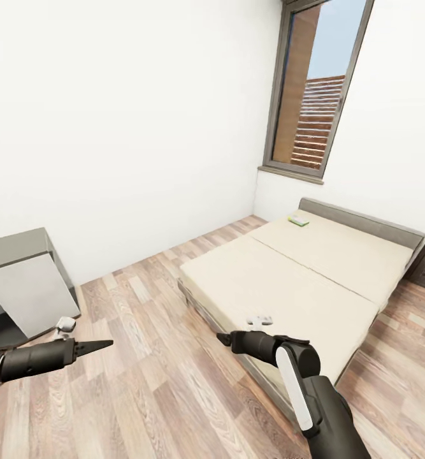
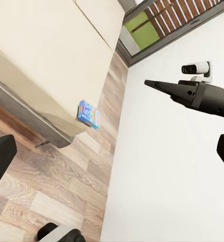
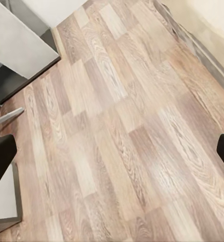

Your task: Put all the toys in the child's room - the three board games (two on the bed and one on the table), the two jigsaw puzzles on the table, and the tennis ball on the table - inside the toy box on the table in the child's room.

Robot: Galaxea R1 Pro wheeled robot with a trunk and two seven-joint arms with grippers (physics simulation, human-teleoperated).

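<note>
The bed (image 1: 288, 280) with its beige mattress and grey headboard fills the right half of the head view. A small green-and-white board game (image 1: 298, 221) lies flat on it near the headboard. In the left wrist view a blue cartoon board game (image 2: 89, 114) sits at the mattress's near corner, right at the edge. My left gripper (image 1: 106, 345) hovers over the floor left of the bed, its fingers (image 2: 1, 161) spread wide and empty. My right gripper (image 1: 222, 338) hangs by the bed's near corner, open too, fingers (image 3: 1, 161) apart over bare planks. The toy box, puzzles and ball are out of view.
One end of the grey table (image 1: 21, 280) stands against the white wall at the left. Wood-plank floor (image 1: 148, 357) runs between it and the bed. A tall dark-framed window (image 1: 314, 89) sits in the far corner above the headboard.
</note>
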